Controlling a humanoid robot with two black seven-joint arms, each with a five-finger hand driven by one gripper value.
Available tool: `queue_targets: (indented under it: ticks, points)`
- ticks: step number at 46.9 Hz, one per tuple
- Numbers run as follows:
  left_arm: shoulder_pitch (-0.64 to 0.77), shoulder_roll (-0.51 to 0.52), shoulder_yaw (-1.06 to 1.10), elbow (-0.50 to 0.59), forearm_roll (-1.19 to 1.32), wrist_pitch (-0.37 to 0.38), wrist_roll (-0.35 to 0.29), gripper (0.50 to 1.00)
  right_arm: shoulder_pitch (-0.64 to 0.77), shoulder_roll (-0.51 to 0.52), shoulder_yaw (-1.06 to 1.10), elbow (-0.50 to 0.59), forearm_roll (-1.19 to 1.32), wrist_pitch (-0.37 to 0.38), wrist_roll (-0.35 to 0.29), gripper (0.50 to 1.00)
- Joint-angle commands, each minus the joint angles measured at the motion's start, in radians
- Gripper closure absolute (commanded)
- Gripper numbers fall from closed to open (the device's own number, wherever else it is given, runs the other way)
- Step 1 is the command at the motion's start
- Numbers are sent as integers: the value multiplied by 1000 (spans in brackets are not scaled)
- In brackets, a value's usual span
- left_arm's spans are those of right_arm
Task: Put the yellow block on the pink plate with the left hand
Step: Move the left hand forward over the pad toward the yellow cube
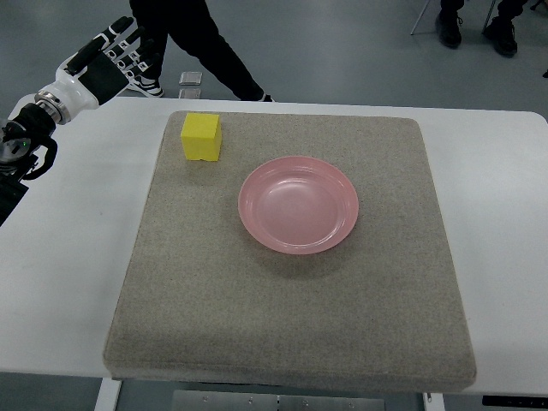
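Observation:
A yellow block sits on the grey mat near its far left corner. A pink plate lies empty in the middle of the mat, to the right of the block and nearer to me. My left hand is raised over the table's far left edge, up and to the left of the block, with its fingers spread and holding nothing. The right arm is out of view.
The mat lies on a white table. A person's legs and shoe stand on the floor behind the table's far edge, just past my left hand. More feet show at the top right.

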Motion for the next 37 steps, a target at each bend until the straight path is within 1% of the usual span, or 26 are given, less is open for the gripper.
queue_targets:
  ticks: [1,17,25,33,37]
  points:
    - [0,-10,0,0,0,1,0,504,0,0,0,0,0,0,0,576]
    - [-18,-12,2,-5,-1,6,-4,504,0,0,0,0,1,-1,0,576]
    - [-43,-10,2,14,-1,9,-6,504,0,0,0,0,0,0,0,576]
    - [-49,-4,6,17,14,-23,-8,504,0,0,0,0,0,0,0,576]
    - [-54,-1,9,18,110,-33,-9,504,0,0,0,0,0,0,0,576]
